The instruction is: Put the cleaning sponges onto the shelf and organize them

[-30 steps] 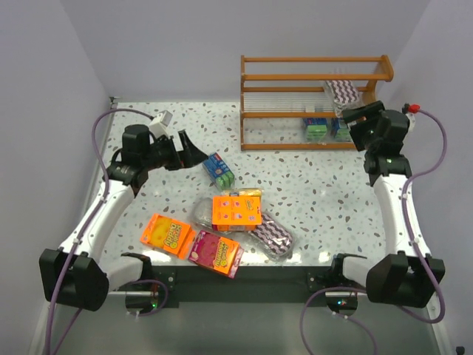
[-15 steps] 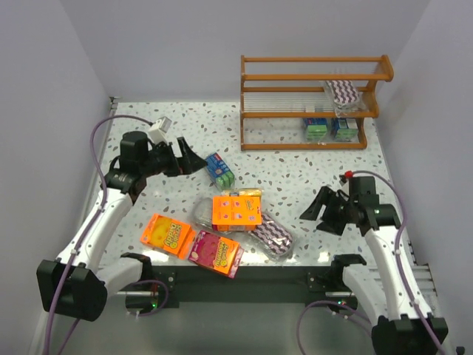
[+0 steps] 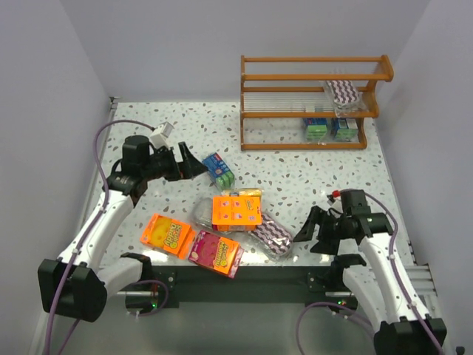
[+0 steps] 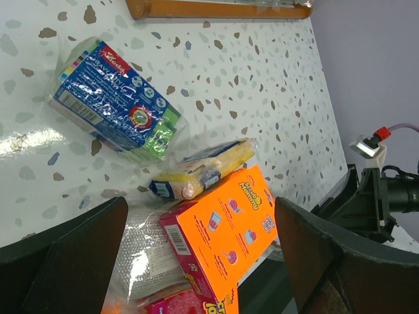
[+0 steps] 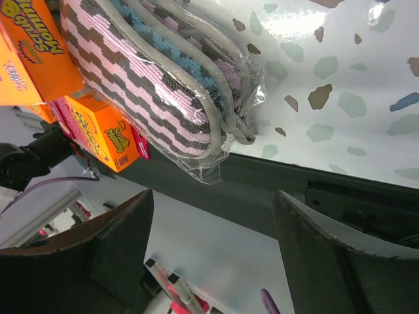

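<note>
- Hovering low near the front edge of the speckled table (image 3: 318, 177), the right gripper (image 3: 310, 234) is released, its jaws spread wide with nothing between them.
- Its wrist view shows both fingers (image 5: 111, 248) well apart, facing the rounded end of an oval zigzag pad (image 5: 144, 78) in clear wrap. The pad lies flat on the table, untouched.
- From above, that pad (image 3: 272, 238) lies partly under an orange box (image 3: 236, 211), and a yellow block (image 3: 252, 193) peeks out at the box's far edge.
- The left gripper (image 3: 196, 164) is likewise released and empty, its jaws opened toward a blue-and-green pack (image 3: 219, 170) lying just beside the fingertips.
- In the left wrist view the pack (image 4: 118, 104) rests askew on the table, apart from both fingers (image 4: 65, 261). The yellow block (image 4: 209, 163), with its blue label, sits between the pack and the orange box (image 4: 229, 229).
- An orange pack (image 3: 168, 234) and a pink pack (image 3: 215, 251) lie side by side at the near edge, left of the box.
- The shelf (image 3: 314, 77) stands at the far right of the table.
- On it, a second zigzag pad (image 3: 344, 92) lies at the right end of the middle tier, and two blue-and-green packs (image 3: 316, 130) stand side by side on the bottom tier beneath it.
</note>
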Motion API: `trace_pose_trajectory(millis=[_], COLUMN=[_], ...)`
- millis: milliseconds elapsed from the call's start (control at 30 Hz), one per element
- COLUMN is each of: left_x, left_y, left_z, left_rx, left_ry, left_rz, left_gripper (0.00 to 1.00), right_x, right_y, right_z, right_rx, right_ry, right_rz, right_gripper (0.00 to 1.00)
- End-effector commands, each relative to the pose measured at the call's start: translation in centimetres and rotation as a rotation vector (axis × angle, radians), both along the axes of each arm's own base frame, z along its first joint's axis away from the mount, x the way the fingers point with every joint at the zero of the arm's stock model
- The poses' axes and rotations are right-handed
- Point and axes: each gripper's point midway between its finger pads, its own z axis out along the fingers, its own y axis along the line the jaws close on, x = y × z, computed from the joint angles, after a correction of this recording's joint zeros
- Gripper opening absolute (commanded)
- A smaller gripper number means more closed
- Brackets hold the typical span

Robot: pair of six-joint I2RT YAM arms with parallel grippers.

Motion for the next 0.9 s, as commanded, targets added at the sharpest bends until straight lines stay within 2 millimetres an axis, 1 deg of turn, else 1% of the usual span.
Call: trace_pose_trajectory(millis=[0,33,67,100,200,233,300,333,400,433,533,567,667,767,800,867], left_x=[-0.2,-0.2,-0.2,-0.3,-0.1,-0.1,-0.2,-0.2,-0.2,-0.3,-0.3,-0.4,-0.4,-0.4,-0.4,-0.4], left_y=[-0.2,-0.2,-0.2,-0.2,-0.2,-0.1,-0.1,0.0,0.1,0.1,0.2,0.3,0.4,0.4,0.4,0.3], left_z=[0.9,0.9,1.0,1.0,1.3,1.4,1.3,1.3,1.2,1.1,1.1,1.2,1.2,1.1,1.2,1.0], left_rx=[-0.013,-0.013,-0.014,-0.014,-0.015,-0.014,-0.014,-0.013,-0.013,-0.011,-0.007,-0.006,-0.002,0.000,-0.001,-0.002], left_ry=[-0.053,-0.050,-0.052,-0.052,-0.060,-0.061,-0.062,-0.060,-0.058,-0.055,-0.055,-0.059,-0.057,-0.056,-0.055,-0.051], left_rz=[-0.021,-0.020,-0.018,-0.018,-0.010,-0.005,-0.002,0.001,0.007,0.008,0.014,0.017,0.022,0.024,0.025,0.023], left_gripper=[1.00,1.00,1.00,1.00,1.00,1.00,1.00,1.00,1.00,1.00,1.00,1.00,1.00,1.00,1.00,1.00], right_x=[-0.5,-0.5,-0.1,-0.1,0.6,1.3,2.0,3.2,3.9,4.8,4.8,4.1,3.1,2.2,1.9,1.6], right_y=[1.1,1.0,1.2,1.6,1.6,1.9,2.4,2.7,3.5,4.1,5.1,5.2,5.1,4.6,4.5,4.3], right_z=[-0.7,-0.9,-1.0,-0.9,-1.9,-1.9,-2.1,-2.2,-2.5,-2.6,-3.7,-4.4,-5.7,-6.3,-6.5,-7.0], right_rx=[0.035,0.016,0.008,0.004,-0.087,-0.091,-0.093,-0.092,-0.074,-0.058,-0.053,-0.059,-0.067,-0.085,-0.091,-0.094], right_ry=[0.078,0.091,0.087,0.086,0.113,0.088,0.073,0.029,0.018,-0.011,0.024,0.046,0.102,0.128,0.138,0.145], right_rz=[0.076,0.092,0.110,0.151,0.195,0.195,0.178,0.160,0.121,0.107,0.083,0.098,0.103,0.114,0.113,0.105], right_gripper=[0.77,0.77,0.77,0.77,0.77,0.77,0.77,0.77,0.76,0.76,0.74,0.73,0.70,0.66,0.62,0.50])
